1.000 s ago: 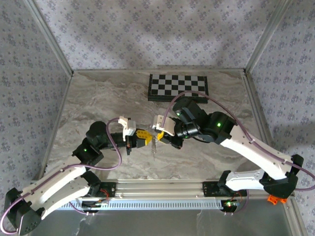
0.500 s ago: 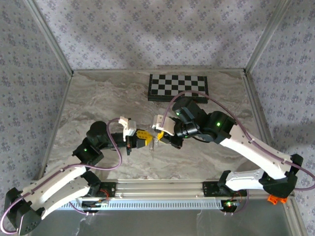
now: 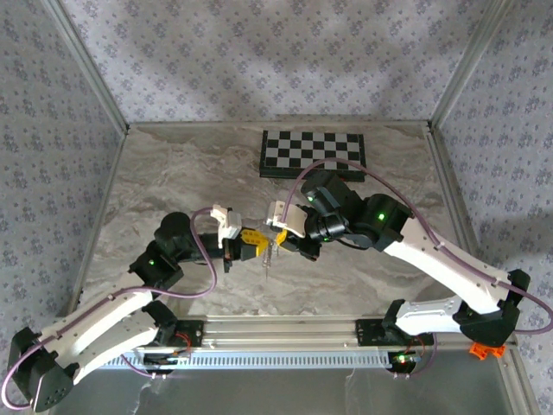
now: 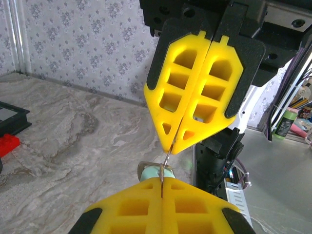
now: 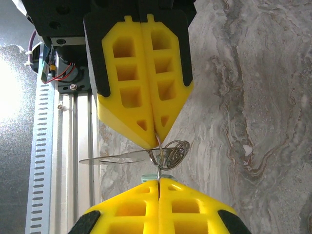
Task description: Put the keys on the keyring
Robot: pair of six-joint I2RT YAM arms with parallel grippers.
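1. The left fingers (image 3: 250,239) and the right fingers (image 3: 281,235) meet tip to tip above the middle of the marbled worktop (image 3: 173,181), nearer its front edge than its back.
2. The left fingers are pressed together. In the left wrist view their yellow pads (image 4: 131,210) meet along one seam, and a thin strand of wire enters that seam at the tip.
3. The right fingers are pressed together as well. In the right wrist view their pads (image 5: 129,209) are flush, with the same thin wire caught at their tip.
4. The keyring (image 5: 171,153) shows as a small loop of thin silvery wire. It is held between the two pairs of fingers, clear of the worktop and pinched from both sides.
5. In the left wrist view the keyring's wire (image 4: 165,162) runs straight from the tip of the right fingers (image 4: 171,120) down into the left ones.
6. The key (image 5: 148,179) shows its pale mint-green head just past the tips of the right fingers, close beside the ring. The left wrist view shows the same head (image 4: 157,171) just beyond the left tips.
7. I cannot tell whether the key is threaded on the ring.
8. In the overhead view a small silvery piece (image 3: 270,257) hangs below the meeting point.
9. A checkerboard (image 3: 313,153) lies at the far edge of the worktop, close behind the right arm.
10. A small red block (image 4: 7,144) rests on the worktop at the left edge of the left wrist view.
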